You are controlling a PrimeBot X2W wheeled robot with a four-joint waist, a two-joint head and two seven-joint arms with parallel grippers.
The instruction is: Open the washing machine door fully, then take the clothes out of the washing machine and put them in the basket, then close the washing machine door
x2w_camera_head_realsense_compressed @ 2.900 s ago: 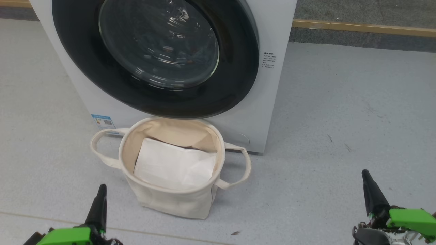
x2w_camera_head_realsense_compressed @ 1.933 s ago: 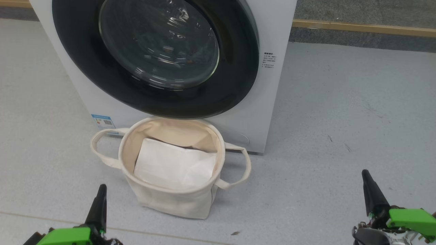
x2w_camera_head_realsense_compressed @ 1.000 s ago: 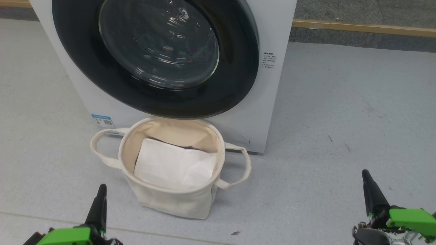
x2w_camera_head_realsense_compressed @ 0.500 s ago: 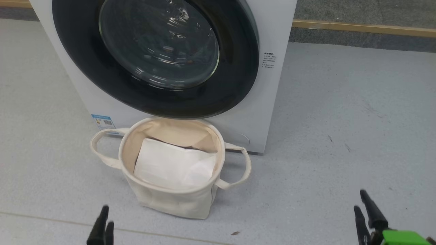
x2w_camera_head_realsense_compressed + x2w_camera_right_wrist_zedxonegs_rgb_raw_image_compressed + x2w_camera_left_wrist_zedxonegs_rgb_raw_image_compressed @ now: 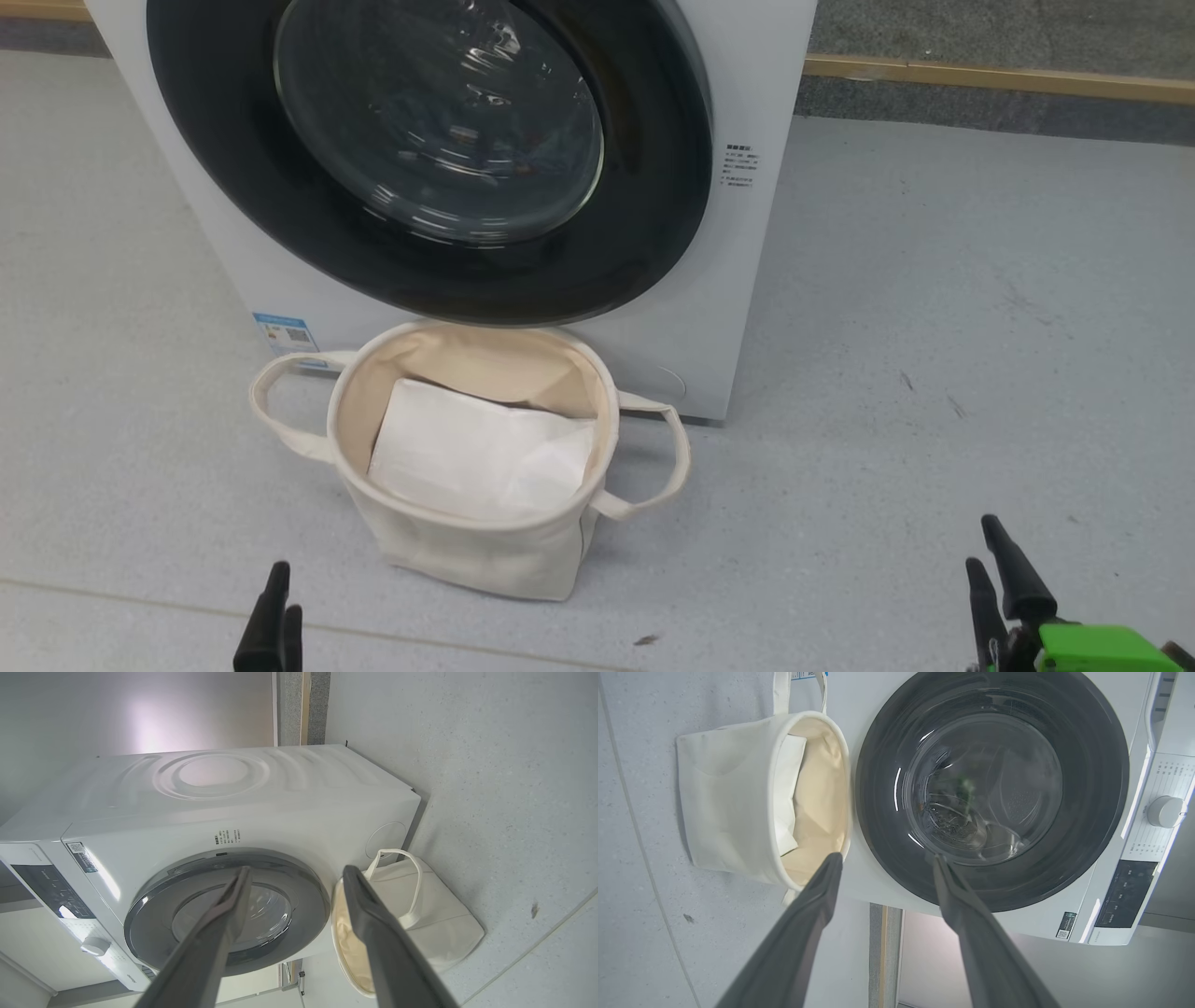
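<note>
The white washing machine [image 5: 719,280] stands ahead, and its door [image 5: 653,233], black-rimmed with a glass bowl centre, lies shut against the front. Through the glass I cannot make out the clothes. The cream basket [image 5: 467,555] sits on the floor just before the door, with a plain white sheet [image 5: 476,457] inside. Low at the left, my left gripper [image 5: 285,611] is well short of the basket. My right gripper [image 5: 982,546] is low at the right. Each wrist view shows its own fingers spread with nothing between them: left gripper [image 5: 886,858] facing the door [image 5: 1087,812], right gripper [image 5: 297,870] facing the door [image 5: 154,914] and the basket [image 5: 444,924].
Grey speckled floor [image 5: 934,327] spreads to the right of the machine and around the basket. A wooden skirting strip [image 5: 990,77] runs along the back wall. The machine's control panel with a white knob [image 5: 1164,811] is above the door.
Both grippers have sunk lower in the head view and gone from shut to open. The machine and the basket have not moved.
</note>
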